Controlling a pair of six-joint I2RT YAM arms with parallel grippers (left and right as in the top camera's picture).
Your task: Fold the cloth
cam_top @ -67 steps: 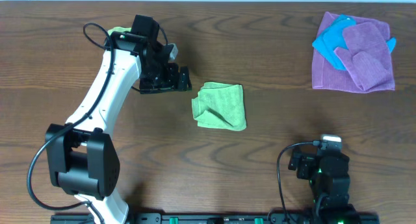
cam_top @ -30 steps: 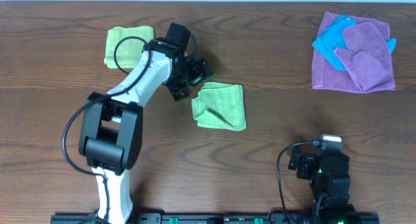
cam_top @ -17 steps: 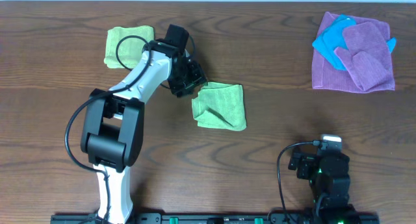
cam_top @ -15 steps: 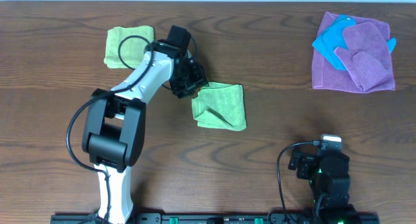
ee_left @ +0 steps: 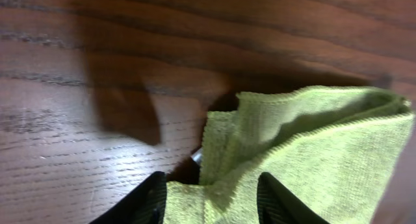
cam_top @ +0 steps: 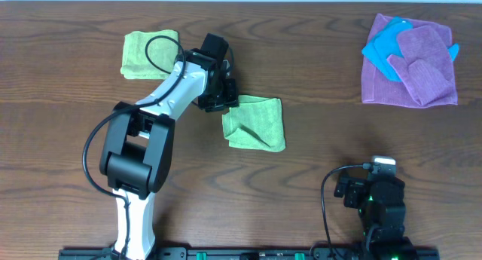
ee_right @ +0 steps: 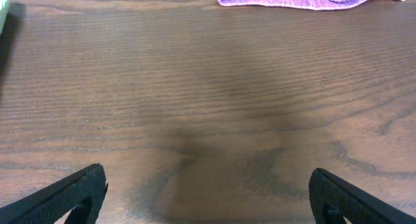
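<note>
Overhead, the left gripper (cam_top: 224,100) sits at the far-left corner of the cloth (cam_top: 256,124), which lies crumpled mid-table. Only the left wrist view shows its jaws straddling that corner's folds; a firm pinch cannot be confirmed. Right gripper (ee_right: 207,185): jaws spread wide above the dark wood-grain table (cam_top: 316,56). A purple cloth (cam_top: 414,71) lies far right.
</note>
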